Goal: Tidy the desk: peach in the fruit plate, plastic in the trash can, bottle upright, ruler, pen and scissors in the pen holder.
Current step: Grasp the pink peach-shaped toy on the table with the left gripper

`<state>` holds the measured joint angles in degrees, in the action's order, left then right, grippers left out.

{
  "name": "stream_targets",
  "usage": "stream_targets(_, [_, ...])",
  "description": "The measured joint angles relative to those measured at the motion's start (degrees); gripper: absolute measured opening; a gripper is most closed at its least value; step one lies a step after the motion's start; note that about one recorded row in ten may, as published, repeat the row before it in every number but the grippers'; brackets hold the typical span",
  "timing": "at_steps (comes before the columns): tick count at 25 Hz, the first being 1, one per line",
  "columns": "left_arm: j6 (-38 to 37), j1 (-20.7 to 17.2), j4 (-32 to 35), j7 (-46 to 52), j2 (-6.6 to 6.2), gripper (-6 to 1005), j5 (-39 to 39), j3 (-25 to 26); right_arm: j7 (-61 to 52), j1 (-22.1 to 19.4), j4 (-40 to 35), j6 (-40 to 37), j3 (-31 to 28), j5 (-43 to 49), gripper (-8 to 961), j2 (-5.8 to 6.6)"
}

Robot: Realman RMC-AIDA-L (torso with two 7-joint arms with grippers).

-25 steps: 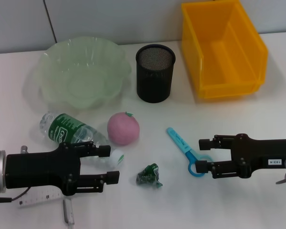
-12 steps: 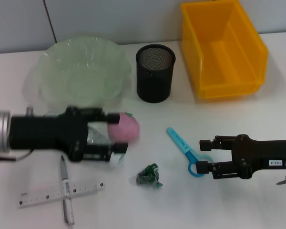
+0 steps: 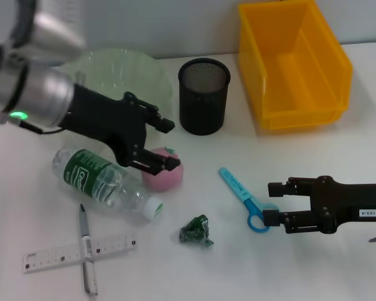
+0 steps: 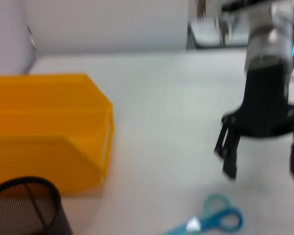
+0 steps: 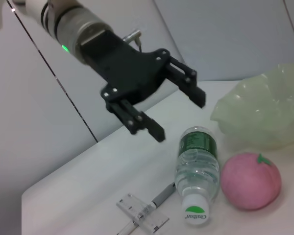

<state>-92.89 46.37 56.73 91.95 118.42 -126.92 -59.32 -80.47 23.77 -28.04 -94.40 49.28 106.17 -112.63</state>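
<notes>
The left gripper hangs over the desk with its fingers spread and nothing between them. The peach sits just below and in front of its tips; from the head view the lower finger seems to overlap the peach's top, though whether it touches cannot be told. Behind the gripper's arm lies the pale green fruit plate, and the black mesh pen holder stands just beyond its fingertips, toward the right arm. The bottle lies on its side beneath the left arm, its white cap pointing toward the crumpled green plastic. Nearer the robot than the bottle, the pen and ruler lie crossed on the desk.

The right gripper hovers above the desk, fingers parted and holding nothing. The blue scissors lie right at its fingertips, the handle ring next to the lower finger. The crumpled green plastic sits well out past its tips, between the two arms. The yellow trash can stands at the back of the desk, beyond the right gripper.
</notes>
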Motion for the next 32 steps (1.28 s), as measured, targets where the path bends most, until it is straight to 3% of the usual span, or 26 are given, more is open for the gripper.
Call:
stream_targets(3, [1.66, 1.95, 1.51, 3.30, 0.21, 711, -3.80, -4.54, -0.03, -0.03, -0.04, 0.00, 0.00, 0.00, 797, 0.07])
stream_targets(4, [5.08, 3.30, 2.48, 7.12, 0.39, 710, -6.95, -10.24, -0.06, -0.04, -0.13, 0.00, 0.00, 0.00, 797, 0.09])
stream_targets(6, [8.50, 3.72, 2.84, 9.48, 0.48, 703, -8.04, -15.55, -0.14, -0.09, -0.51, 0.00, 0.01, 0.00, 797, 0.14])
stream_targets(15, [18.92, 3.29, 2.22, 14.91, 0.68, 693, -11.29, -26.77, -0.23, -0.13, -0.99, 0.01, -0.03, 0.00, 797, 0.15])
stream_targets(22, [20.13, 3.95, -1.22, 16.52, 0.67, 696, -12.20, -28.52, -0.38, -0.13, -1.05, 0.02, -0.07, 0.00, 796, 0.23])
stream_targets(32, [27.70, 4.31, -7.13, 16.67, 0.72, 679, -11.64, -31.81, -0.39, -0.22, -0.74, 0.02, -0.07, 0.00, 796, 0.23])
